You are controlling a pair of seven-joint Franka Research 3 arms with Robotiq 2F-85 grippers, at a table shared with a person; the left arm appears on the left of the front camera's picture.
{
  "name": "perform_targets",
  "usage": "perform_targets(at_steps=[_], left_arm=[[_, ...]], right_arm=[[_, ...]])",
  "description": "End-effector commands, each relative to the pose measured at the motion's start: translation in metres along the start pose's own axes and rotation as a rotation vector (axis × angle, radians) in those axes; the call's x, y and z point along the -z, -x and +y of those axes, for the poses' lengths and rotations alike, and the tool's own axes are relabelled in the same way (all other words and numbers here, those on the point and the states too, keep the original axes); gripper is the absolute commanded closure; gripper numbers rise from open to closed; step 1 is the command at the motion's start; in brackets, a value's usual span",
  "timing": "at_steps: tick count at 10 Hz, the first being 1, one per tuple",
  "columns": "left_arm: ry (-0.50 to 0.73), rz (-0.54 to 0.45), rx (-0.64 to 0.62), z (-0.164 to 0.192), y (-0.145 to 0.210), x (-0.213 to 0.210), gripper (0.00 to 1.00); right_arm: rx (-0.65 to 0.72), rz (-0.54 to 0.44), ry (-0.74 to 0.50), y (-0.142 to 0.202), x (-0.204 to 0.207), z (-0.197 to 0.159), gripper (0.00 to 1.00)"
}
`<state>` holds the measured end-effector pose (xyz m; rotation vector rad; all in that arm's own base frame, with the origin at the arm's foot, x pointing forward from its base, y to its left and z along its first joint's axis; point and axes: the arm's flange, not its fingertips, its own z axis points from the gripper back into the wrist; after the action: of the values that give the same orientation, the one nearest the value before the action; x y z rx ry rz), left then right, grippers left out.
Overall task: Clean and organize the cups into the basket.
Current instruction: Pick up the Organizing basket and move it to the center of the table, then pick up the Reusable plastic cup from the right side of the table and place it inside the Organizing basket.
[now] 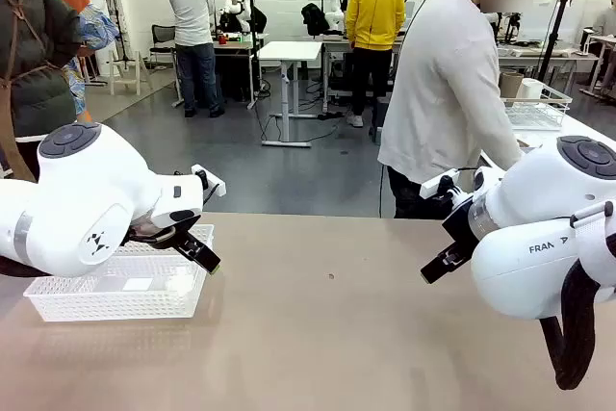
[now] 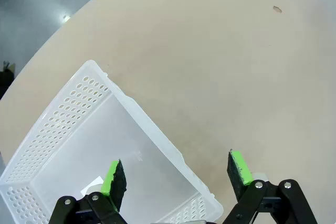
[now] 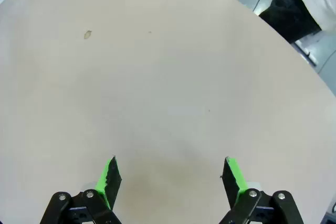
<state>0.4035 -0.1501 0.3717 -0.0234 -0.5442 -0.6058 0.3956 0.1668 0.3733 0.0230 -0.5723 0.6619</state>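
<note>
The tan table (image 1: 318,334) is stretching out before me, and a person (image 1: 452,93) in a pale top is standing at its far side. The white lattice basket (image 2: 152,129) is sitting on the table at my left. I am hovering my left gripper (image 2: 176,169) above one of its side walls, jaws spread wide and holding nothing. My right gripper (image 3: 170,174) is hanging over bare tabletop, equally wide and empty. I am judging the basket light, thin and springy, so I am favouring its rim or a handle cutout.
</note>
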Motion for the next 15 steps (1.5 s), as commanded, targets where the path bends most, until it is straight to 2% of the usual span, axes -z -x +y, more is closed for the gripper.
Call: perform_targets(at_steps=[1, 15], left_arm=[[0.000, 0.000, 0.000, -0.0001, 0.0000, 0.0000, 0.00], [0.000, 0.000, 0.000, -0.0001, 0.0000, 0.0000, 0.00]], right_arm=[[0.000, 0.000, 0.000, 0.0000, 0.0000, 0.0000, 0.00], [0.000, 0.000, 0.000, 0.0000, 0.0000, 0.0000, 0.00]])
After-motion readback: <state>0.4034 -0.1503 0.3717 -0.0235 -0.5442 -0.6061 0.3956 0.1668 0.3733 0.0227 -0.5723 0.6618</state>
